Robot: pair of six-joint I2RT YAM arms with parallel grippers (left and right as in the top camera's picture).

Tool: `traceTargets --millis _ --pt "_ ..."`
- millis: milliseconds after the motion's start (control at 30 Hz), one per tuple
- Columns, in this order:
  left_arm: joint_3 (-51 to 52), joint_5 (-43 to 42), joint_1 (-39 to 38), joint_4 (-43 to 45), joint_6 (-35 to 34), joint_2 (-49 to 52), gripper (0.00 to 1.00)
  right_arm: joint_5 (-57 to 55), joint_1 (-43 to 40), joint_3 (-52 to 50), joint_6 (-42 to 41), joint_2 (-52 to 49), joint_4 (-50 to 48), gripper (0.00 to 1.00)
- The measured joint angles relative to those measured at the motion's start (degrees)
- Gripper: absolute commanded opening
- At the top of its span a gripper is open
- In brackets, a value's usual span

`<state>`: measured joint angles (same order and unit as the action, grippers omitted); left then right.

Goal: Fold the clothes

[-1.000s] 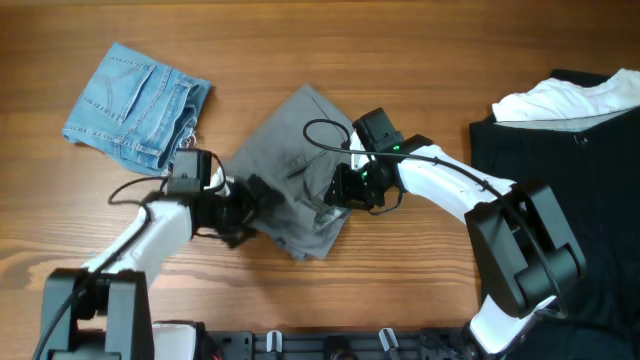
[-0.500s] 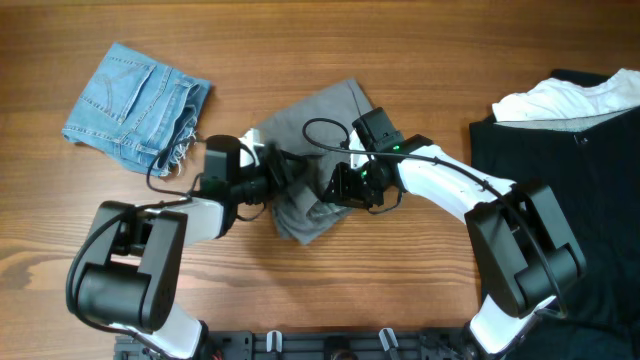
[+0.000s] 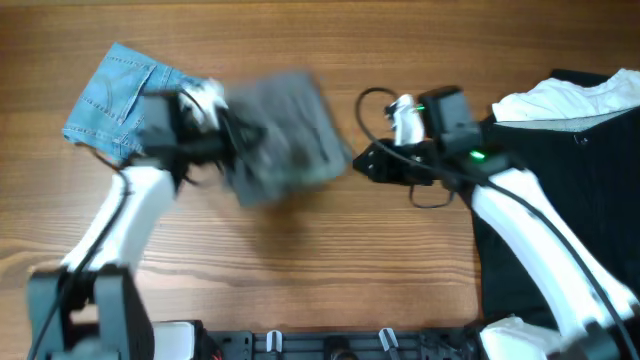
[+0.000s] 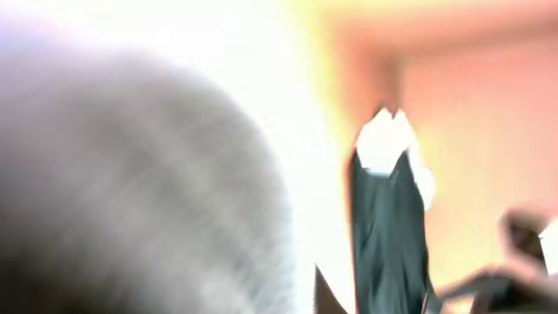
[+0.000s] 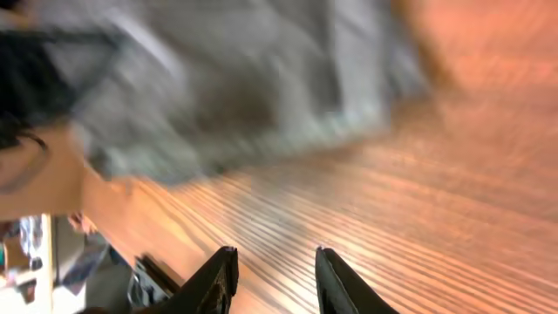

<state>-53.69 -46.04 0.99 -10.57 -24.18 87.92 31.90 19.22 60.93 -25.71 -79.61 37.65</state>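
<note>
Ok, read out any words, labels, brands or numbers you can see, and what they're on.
No readable text anywhere. The grey shorts and denim shorts show no visible print or tag, and the blur in all three views would hide any small marking.

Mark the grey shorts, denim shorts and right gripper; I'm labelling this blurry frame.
grey shorts (image 3: 285, 135), overhead view, middle of the fabric.
denim shorts (image 3: 105, 105), overhead view, middle of the denim.
right gripper (image 5: 275, 255), right wrist view, between fingertips.
</note>
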Motion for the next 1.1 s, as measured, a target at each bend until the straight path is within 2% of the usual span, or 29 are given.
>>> traceTargets --millis 100,167,300,400,467,533,567,600,633,667,700,800,900,933,1033,1100 --pt "-10.91 1.2 6.34 7.1 1.2 -3.34 0.04 -0.52 -1.03 0.0 -0.68 4.85 0.07 0.33" --pt "-12.41 3.15 9.11 11.56 1.6 -3.28 0.04 -0.68 -1.01 0.0 -1.05 4.96 1.97 0.32" --pt "-12.37 4.24 15.69 24.96 0.63 8.07 0.04 -0.92 -1.01 0.0 -1.25 4.94 8.22 0.29" --pt "-12.74 1.49 20.09 39.39 -7.65 18.75 0.04 -0.92 -1.01 -0.02 -1.25 4.94 11.67 0.29" --pt "-13.88 1.14 20.28 41.09 -11.04 19.67 0.04 -0.92 -1.01 0.0 -1.29 4.94 12.28 0.29" --pt "-15.43 1.18 20.44 37.55 -10.8 19.63 0.07 -0.92 -1.01 -0.02 -1.88 4.94 12.83 0.29" --pt "-15.67 1.2 20.85 34.4 -10.32 19.61 0.16 -0.92 -1.01 -0.02 -2.1 4.94 12.92 0.29" --pt "-15.85 1.25 21.68 30.08 -9.44 19.58 0.46 -0.92 -1.01 -0.02 -2.21 4.94 12.94 0.29" --pt "-15.93 1.46 23.02 25.44 -8.41 19.58 0.89 -0.92 -1.01 -0.02 -2.36 4.94 12.9 0.29" --pt "-16.04 1.81 25.18 20.61 -6.88 19.56 0.93 -0.94 -1.01 -0.02 -2.54 4.94 12.92 0.29" --pt "-16.24 2.62 26.99 17.18 -5.81 19.56 1.0 -0.92 -1.01 -0.02 -2.54 4.96 12.94 0.29" --pt "-16.44 3.17 33.29 6.27 -4.22 19.43 1.0 -0.92 -1.01 -0.02 -2.54 4.94 12.98 0.29" --pt "-16.79 2.4 41.42 -10.82 -2.62 17.44 1.0 -0.9 -1.01 -0.02 -2.51 4.96 12.96 0.29" --pt "-16.85 2.54 42.77 -13.75 -1.75 16.76 1.0 -0.92 -1.01 -0.02 -2.47 4.96 12.98 0.28" --pt "-16.79 3.04 44.94 -23.15 3.87 13.05 1.0 -0.92 -1.01 -0.02 -0.28 4.96 13.11 0.26" --pt "-16.92 3.39 43.91 -30.34 10.78 7.41 1.0 -1.22 -1.01 -0.02 1.55 5.22 13.16 0.27"
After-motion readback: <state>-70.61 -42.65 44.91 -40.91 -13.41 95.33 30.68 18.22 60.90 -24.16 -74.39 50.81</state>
